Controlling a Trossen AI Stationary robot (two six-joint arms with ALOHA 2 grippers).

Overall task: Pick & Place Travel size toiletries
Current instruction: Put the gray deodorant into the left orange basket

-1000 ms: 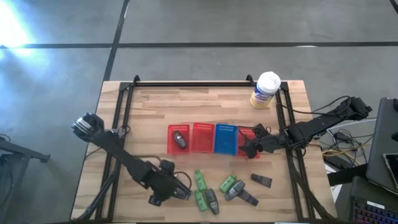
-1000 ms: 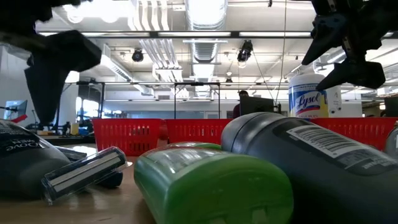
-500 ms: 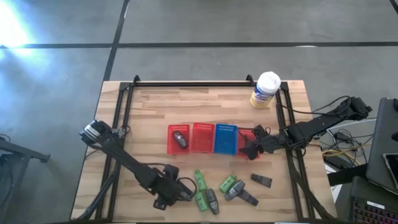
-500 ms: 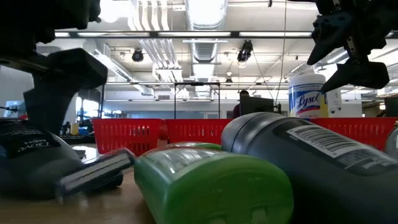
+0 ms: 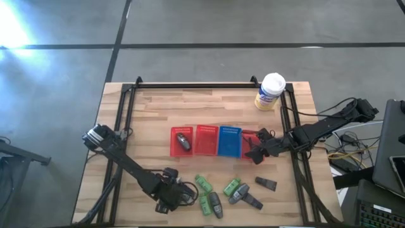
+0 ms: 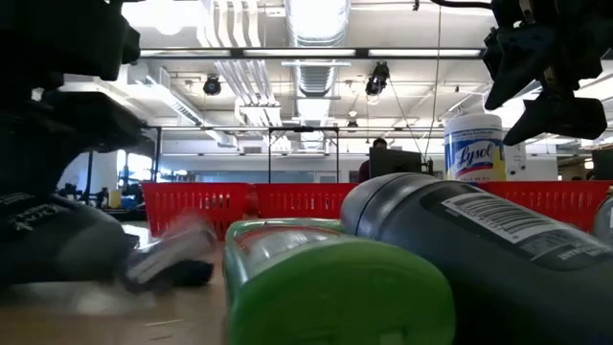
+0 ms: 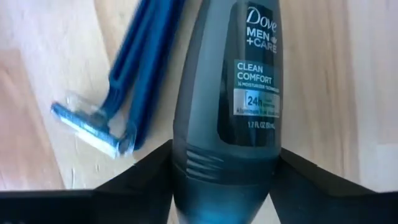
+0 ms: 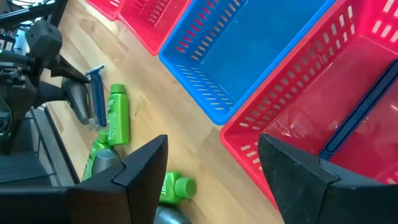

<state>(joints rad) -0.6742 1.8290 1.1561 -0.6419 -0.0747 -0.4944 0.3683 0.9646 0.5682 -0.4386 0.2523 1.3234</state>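
Left tool point(image 5: 179, 197): low at the desk's point(image 5: 209, 111) near edge, its two dark fingers point(image 7: 143, 171) set on either side of a grey deodorant stick point(image 7: 227, 106) — touching its lower body, so it is pinching the stick, which lies flat on the wood.
Razor point(image 7: 121, 81): blue, lying just beside the deodorant stick on the bare wood; blurred in the low view.
Green bottles: one point(image 5: 202, 184) just right of the left tool, a second point(image 5: 205, 204) near the front edge, a third point(image 5: 231, 187) farther right.
Other grey sticks: one point(image 5: 216, 204) beside the second green bottle, another point(image 5: 238, 195) beside the third.
Black pieces: one point(image 5: 253, 202) by the right grey stick, one point(image 5: 266, 183) apart, farther right.
Baskets: four in a row mid-desk — red point(image 5: 181, 141) with a grey stick point(image 5: 182, 142) inside, red point(image 5: 206, 140), blue point(image 5: 230, 141), red point(image 8: 323, 118) with a slim blue item point(image 8: 360, 118) inside.
Right tool point(image 5: 252, 152): above the rightmost red basket, fingers point(image 8: 146, 168) spread wide, nothing between them.
Canister point(image 5: 270, 92): white-lidded, upright at the far right corner.
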